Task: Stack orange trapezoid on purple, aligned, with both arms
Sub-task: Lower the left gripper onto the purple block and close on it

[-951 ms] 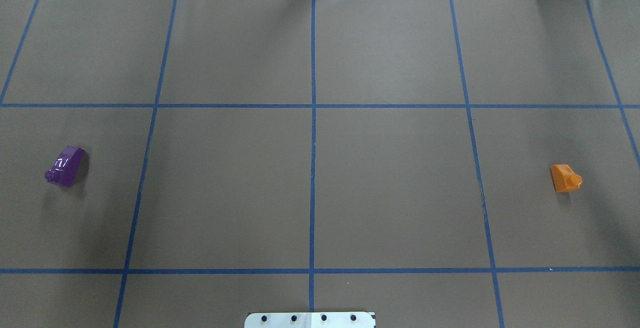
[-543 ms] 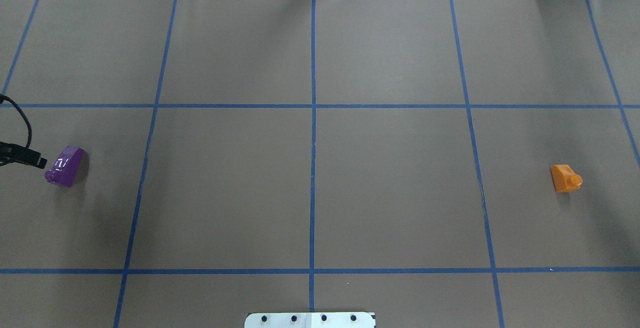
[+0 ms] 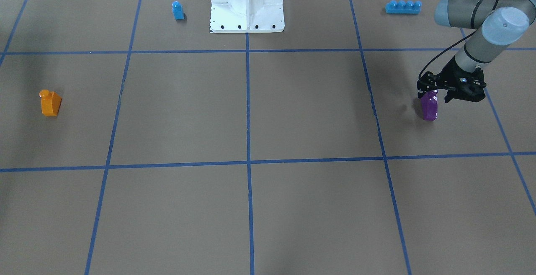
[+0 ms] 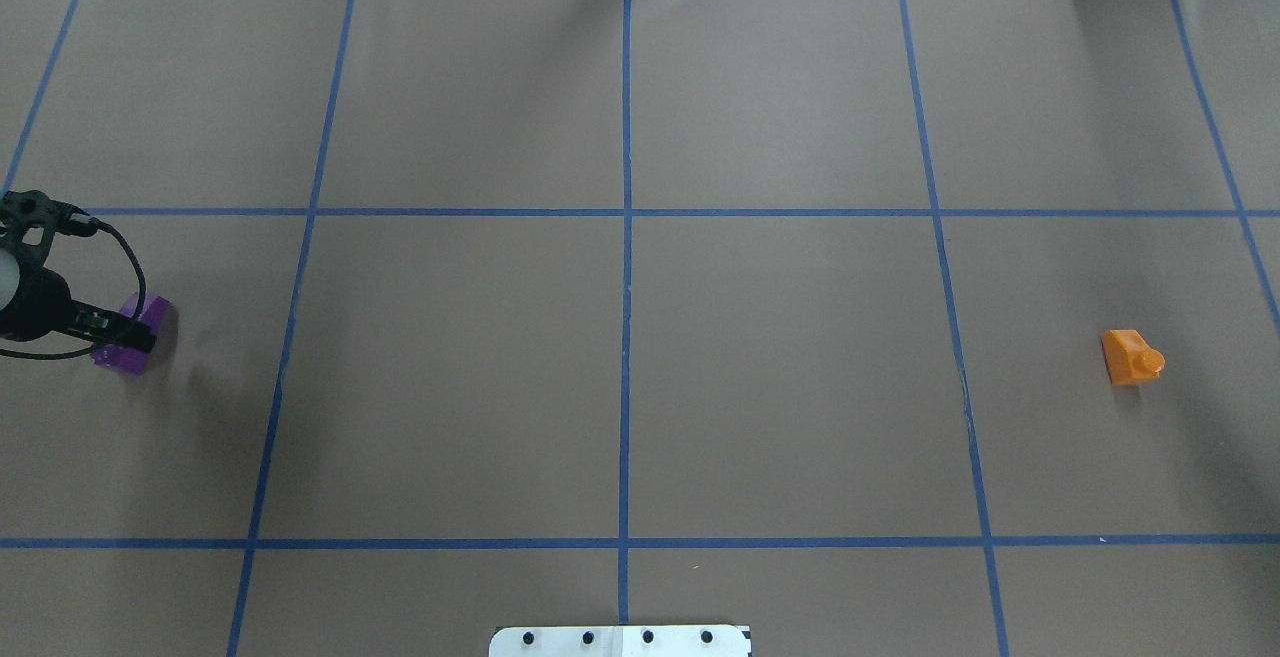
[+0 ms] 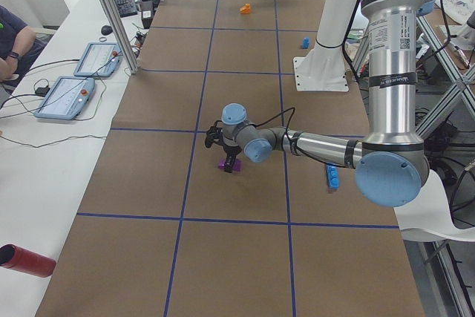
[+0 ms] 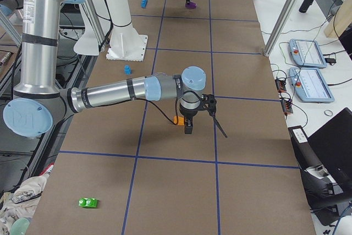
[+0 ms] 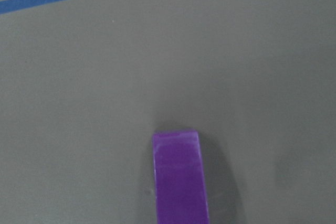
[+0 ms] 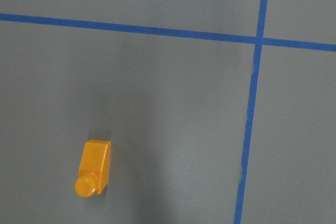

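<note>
The purple block (image 3: pixel 429 107) lies on the brown table at my left side, and it also shows in the overhead view (image 4: pixel 158 314) and the left wrist view (image 7: pixel 178 177). My left gripper (image 3: pixel 437 95) hangs just over it, jaws apparently open, holding nothing; it also shows in the overhead view (image 4: pixel 120 329). The orange trapezoid (image 4: pixel 1130 357) lies on its side at the far right, stud pointing sideways, and it also shows in the right wrist view (image 8: pixel 94 169). My right gripper (image 6: pixel 190 126) hovers beside it (image 6: pixel 178 119). It is open.
A small blue single-stud block (image 3: pixel 178 10) and a long blue four-stud brick (image 3: pixel 403 7) lie near the white robot base (image 3: pixel 247 3). A green block (image 6: pixel 88 202) lies near the table's right end. Blue tape lines grid the brown table.
My left gripper has come in from the left edge and moved over the purple block, covering part of it. The orange trapezoid has not moved.
</note>
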`<move>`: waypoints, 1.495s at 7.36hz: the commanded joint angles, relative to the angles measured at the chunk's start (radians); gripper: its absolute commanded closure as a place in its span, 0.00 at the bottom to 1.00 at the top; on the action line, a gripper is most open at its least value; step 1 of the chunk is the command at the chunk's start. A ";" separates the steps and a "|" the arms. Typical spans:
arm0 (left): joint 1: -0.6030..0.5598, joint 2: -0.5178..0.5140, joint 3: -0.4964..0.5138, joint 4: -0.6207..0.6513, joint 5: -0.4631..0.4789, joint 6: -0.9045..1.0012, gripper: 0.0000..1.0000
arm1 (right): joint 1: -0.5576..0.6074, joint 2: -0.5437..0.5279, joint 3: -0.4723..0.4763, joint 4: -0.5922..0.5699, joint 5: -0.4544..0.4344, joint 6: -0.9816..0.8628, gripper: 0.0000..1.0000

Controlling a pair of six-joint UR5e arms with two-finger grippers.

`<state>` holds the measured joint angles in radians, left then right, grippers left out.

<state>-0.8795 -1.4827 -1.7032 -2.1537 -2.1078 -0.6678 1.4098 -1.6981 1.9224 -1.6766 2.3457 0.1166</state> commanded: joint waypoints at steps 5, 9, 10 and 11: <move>0.002 -0.007 -0.064 0.044 -0.001 -0.012 1.00 | 0.000 0.000 0.003 0.002 0.000 0.000 0.00; 0.087 -0.305 -0.187 0.409 0.002 -0.225 1.00 | 0.000 0.002 0.004 0.002 0.000 0.000 0.00; 0.150 -0.385 -0.179 0.451 0.008 -0.319 1.00 | 0.000 0.000 0.003 0.002 -0.002 0.000 0.00; 0.218 -0.484 -0.173 0.518 0.012 -0.404 1.00 | 0.000 0.000 0.003 0.002 -0.002 0.000 0.00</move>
<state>-0.7402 -1.8525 -1.8823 -1.7085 -2.1013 -0.9633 1.4097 -1.6976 1.9257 -1.6751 2.3445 0.1166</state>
